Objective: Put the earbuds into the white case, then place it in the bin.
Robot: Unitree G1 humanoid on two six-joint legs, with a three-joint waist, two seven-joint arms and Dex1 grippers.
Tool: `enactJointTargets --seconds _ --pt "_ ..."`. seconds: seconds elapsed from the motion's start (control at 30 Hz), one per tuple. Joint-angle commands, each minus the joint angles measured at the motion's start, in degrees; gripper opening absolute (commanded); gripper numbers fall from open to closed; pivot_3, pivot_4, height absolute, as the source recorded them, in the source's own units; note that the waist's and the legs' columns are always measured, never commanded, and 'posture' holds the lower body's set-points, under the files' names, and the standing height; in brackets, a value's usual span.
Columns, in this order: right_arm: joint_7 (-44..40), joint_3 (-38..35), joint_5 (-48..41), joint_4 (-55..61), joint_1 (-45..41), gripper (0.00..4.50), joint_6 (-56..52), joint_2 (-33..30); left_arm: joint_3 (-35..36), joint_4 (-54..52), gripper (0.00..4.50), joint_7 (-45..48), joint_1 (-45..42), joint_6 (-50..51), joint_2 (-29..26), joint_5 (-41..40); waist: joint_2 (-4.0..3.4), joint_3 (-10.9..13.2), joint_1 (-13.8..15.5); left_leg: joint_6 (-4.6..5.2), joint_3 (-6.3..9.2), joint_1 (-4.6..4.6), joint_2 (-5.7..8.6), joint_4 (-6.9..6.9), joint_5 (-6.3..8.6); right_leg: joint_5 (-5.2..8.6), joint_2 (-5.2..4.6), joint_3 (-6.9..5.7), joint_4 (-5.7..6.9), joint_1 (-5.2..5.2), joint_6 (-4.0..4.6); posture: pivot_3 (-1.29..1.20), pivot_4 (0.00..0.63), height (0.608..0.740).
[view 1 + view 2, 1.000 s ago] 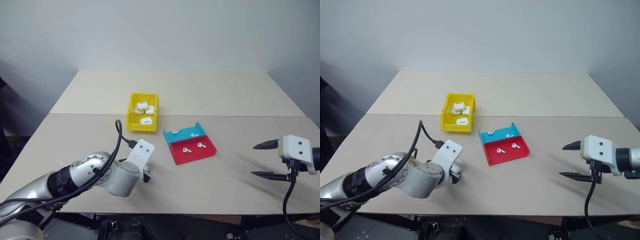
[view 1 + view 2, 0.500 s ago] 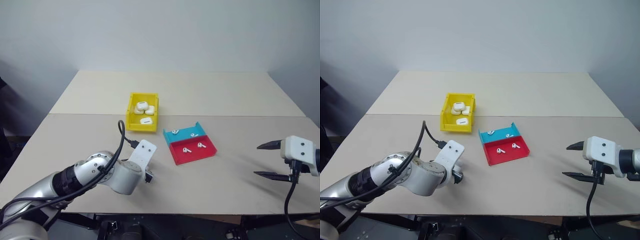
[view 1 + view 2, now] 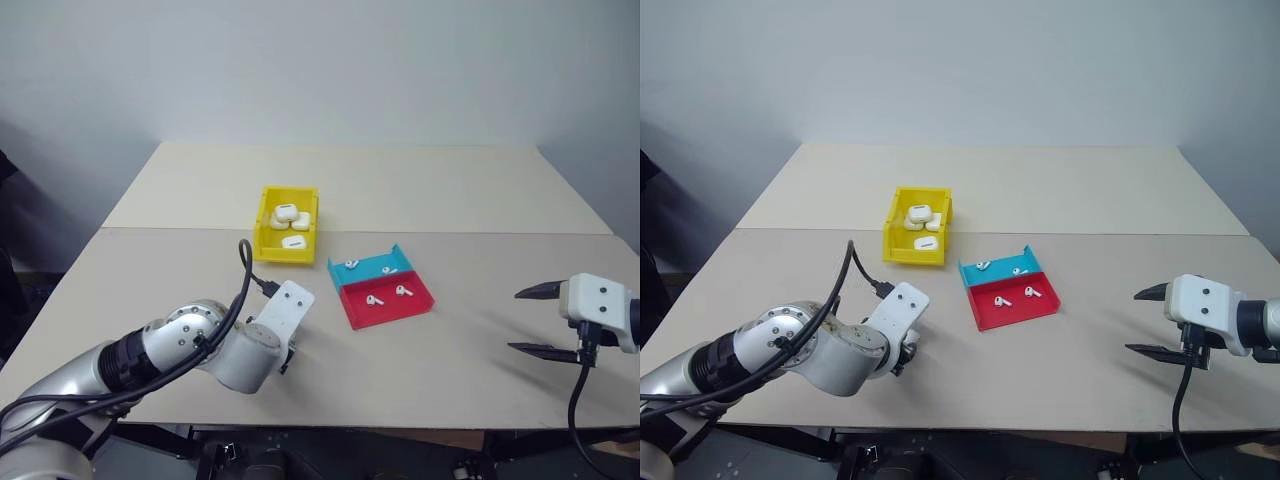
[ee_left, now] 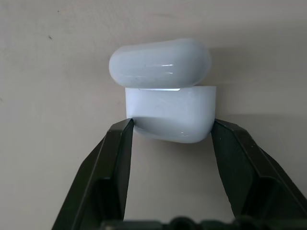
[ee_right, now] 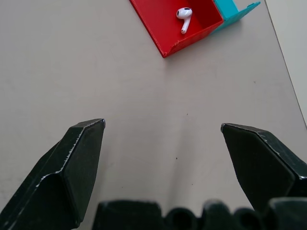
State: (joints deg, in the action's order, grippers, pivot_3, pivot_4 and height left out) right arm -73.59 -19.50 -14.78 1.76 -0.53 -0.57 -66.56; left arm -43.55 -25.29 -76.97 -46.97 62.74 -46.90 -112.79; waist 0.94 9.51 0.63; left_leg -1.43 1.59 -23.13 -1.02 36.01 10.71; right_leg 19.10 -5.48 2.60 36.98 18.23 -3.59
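Resting on the table near its front edge, the white case is clamped at its base by the left gripper, probably so that it is steadied for loading. Its lid is flipped open; the shell is glossy and rounded. The earbuds are kept in the red and teal tray. The right gripper is held wide open, empty. The bin already contains other cases.
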Motion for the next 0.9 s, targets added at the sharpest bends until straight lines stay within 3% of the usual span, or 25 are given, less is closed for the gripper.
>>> enactJointTargets --seconds 0.03,0.47,0.57,0.67,0.9 --pt "0.38 -1.81 -0.39 0.8 0.14 4.5 1.27 0.0 -0.69 0.76 2.71 0.35 0.26 1.06 -0.44 0.68 0.0 0.0 -0.06 0.0 0.0 0.01 0.0 0.0 0.0 -0.01 0.0 0.01 0.0 0.0 -0.01 0.0 0.15 0.74" --pt "0.74 -1.72 -0.4 0.85 0.34 4.5 1.48 -0.01 0.11 0.38 2.71 1.34 1.0 2.64 0.08 4.68 0.0 0.0 -0.03 0.0 0.0 0.0 0.01 0.0 0.0 -0.01 0.0 0.01 0.0 0.01 -0.01 0.0 0.15 0.74" --pt "0.77 -1.74 -0.44 0.93 0.38 4.5 1.42 -0.06 -0.4 0.22 3.29 2.67 1.23 4.37 0.23 6.55 0.02 0.01 -0.04 0.0 0.0 -0.02 0.01 0.0 0.0 -0.01 0.0 0.01 0.0 0.02 -0.01 0.0 0.15 0.74" --pt "0.71 -1.79 -0.46 0.96 0.47 4.5 1.31 -0.21 0.43 0.52 4.22 2.33 1.24 3.9 0.43 5.54 0.0 0.0 0.05 0.0 0.01 -0.02 0.04 0.0 0.0 -0.01 -0.03 0.01 -0.02 0.01 -0.01 0.0 0.15 0.74" --pt "0.29 -1.95 -0.62 0.72 0.52 4.5 1.22 -0.42 1.07 1.43 4.22 3.17 -0.04 4.73 1.38 5.73 0.01 0.01 0.28 0.0 0.03 -0.07 0.08 0.0 0.0 -0.01 -0.07 -0.03 -0.06 0.02 -0.03 0.0 0.15 0.74"
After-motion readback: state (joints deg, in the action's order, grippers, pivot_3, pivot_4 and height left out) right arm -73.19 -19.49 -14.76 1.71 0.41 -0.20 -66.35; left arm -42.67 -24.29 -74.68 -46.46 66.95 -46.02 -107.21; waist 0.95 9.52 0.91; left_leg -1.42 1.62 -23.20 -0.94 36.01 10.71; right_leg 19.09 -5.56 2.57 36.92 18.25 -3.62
